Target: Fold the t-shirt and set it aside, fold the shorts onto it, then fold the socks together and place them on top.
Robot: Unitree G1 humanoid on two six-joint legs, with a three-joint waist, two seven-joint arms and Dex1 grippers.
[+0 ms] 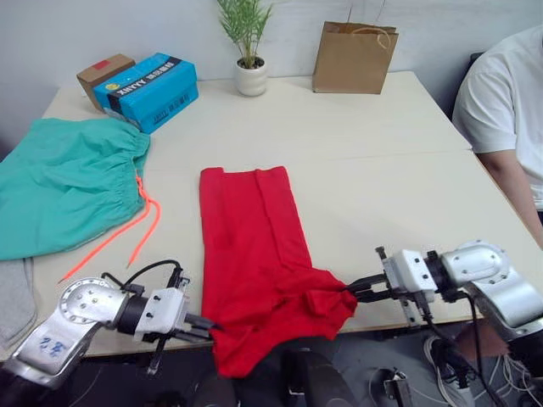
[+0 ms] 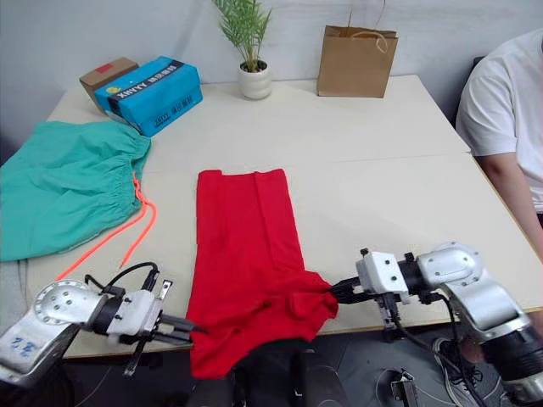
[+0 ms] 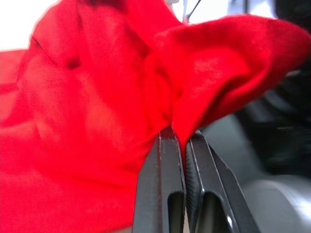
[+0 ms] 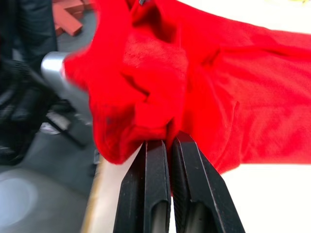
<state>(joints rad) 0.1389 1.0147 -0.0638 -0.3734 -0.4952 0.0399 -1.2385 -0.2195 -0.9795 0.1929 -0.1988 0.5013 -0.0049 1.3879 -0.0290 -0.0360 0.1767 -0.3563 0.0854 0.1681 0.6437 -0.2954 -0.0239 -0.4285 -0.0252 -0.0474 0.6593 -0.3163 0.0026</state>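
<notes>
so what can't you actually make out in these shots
- t-shirt: near hem hangs past the table edge; chest print folded out of sight.
- Socks: a grey fabric is cut by the left eye view's edge; can't confirm.
- blue box: lettering too small to read.

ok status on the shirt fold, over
Left gripper and right gripper both shut on the t-shirt, near end. Near end hangs over the table edge. Nothing in the way.

Silver arms; black cables; black-fingered left end effector [image 1: 206,325].
</notes>
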